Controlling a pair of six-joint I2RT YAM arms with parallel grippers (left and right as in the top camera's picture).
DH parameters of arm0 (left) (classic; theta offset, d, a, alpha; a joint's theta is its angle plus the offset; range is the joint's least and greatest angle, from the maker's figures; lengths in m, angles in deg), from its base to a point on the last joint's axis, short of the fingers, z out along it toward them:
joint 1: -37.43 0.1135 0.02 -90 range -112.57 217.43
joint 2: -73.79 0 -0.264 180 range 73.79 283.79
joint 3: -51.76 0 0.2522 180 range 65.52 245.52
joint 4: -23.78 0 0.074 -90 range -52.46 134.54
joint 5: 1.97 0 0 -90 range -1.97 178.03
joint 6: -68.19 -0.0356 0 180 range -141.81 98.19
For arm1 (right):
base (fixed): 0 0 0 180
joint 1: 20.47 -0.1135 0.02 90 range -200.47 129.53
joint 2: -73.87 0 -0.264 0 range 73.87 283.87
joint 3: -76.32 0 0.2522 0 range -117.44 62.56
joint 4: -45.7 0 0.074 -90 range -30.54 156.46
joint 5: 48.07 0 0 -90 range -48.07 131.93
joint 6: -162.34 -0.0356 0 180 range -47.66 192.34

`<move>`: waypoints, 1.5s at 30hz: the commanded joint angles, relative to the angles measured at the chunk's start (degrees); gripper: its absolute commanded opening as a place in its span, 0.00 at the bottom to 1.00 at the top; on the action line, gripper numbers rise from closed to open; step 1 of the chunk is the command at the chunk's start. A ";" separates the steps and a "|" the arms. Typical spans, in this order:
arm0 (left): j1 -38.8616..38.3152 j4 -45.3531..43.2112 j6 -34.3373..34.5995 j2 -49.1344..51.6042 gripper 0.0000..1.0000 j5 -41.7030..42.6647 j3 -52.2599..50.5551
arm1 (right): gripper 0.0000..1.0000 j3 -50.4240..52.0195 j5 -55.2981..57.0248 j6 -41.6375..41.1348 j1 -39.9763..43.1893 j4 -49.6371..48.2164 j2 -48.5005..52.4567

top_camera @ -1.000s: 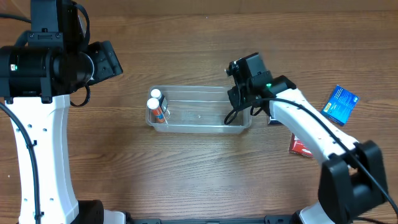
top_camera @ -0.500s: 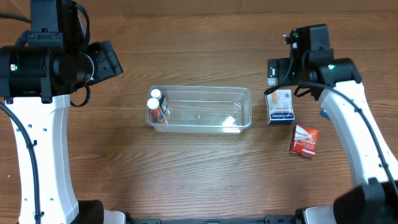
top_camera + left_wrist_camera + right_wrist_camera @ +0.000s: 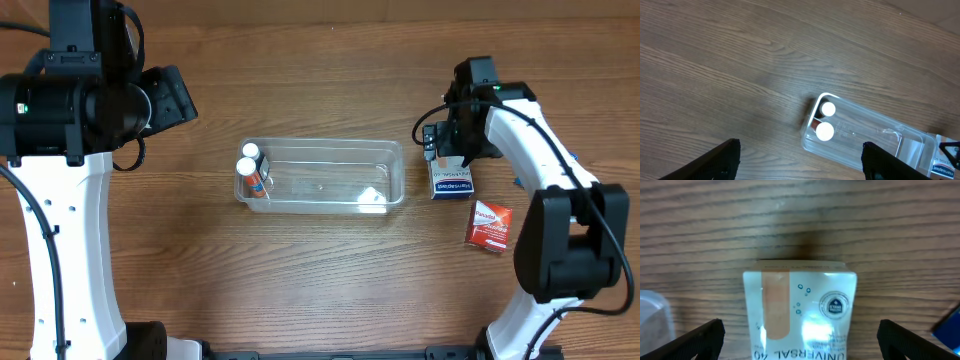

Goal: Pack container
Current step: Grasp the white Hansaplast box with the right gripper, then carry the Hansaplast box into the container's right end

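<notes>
The container [image 3: 330, 186] is a clear plastic bin in the middle of the table. Two white-capped bottles [image 3: 247, 160] stand upright in its left end. A pale patch shows in its right end; I cannot tell whether it is an object or glare. My right gripper [image 3: 447, 160] hangs open just right of the bin, over a white plaster box [image 3: 452, 184]. In the right wrist view that box [image 3: 800, 310] lies flat between the wide-apart fingers [image 3: 705, 340], untouched. My left gripper [image 3: 801, 162] is open high above the table, left of the bin [image 3: 865, 142].
A red box [image 3: 490, 225] lies on the table in front of the white box. A blue edge [image 3: 947, 325] shows right of the white box in the right wrist view. The bin's corner [image 3: 652, 315] sits close to my right gripper's left finger.
My right gripper left the right end of the bin, swung right and came down over the white box with its jaws now open. The left arm has not moved.
</notes>
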 commanded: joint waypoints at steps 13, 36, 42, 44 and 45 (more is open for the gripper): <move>-0.02 -0.15 -1.75 -0.04 0.80 -0.55 0.81 | 0.97 3.13 -0.55 0.15 -0.04 -0.52 3.74; -0.02 0.20 -2.01 -0.04 0.80 -0.55 0.81 | 0.63 -3.87 -1.01 -2.71 -1.53 6.25 -3.63; -0.02 0.26 -2.19 -0.04 0.80 -0.52 0.81 | 0.62 -5.66 -3.37 -5.57 -6.80 8.74 -16.65; -0.02 0.26 -2.19 -0.04 0.80 -0.55 0.81 | 0.60 -5.66 -3.52 -8.90 -9.99 8.94 -19.45; -0.02 0.26 -2.19 -0.04 0.80 -0.55 0.81 | 0.60 -5.66 -3.52 -10.58 -11.93 9.01 -20.06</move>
